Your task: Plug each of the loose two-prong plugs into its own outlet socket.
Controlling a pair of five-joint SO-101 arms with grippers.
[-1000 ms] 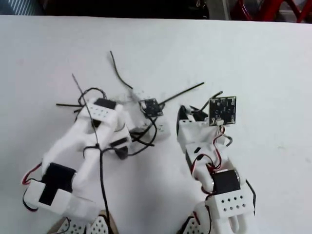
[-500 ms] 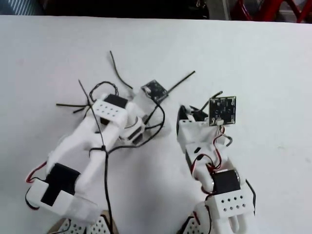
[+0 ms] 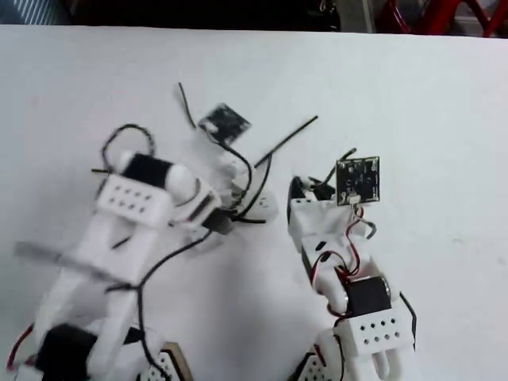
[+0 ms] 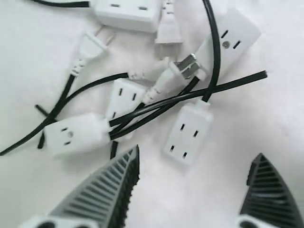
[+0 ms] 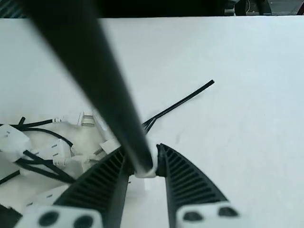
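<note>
Left gripper gaped wide and empty below a white socket at frame centre; right gripper clamped a black cord.

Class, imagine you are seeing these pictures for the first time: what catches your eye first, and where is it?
A tangle of black cords with white sockets and a loose two-prong plug lies on the white table, just beyond the left gripper, whose jaws stand wide open. To one side of the pile, the right gripper is clamped on a black cord.
</note>
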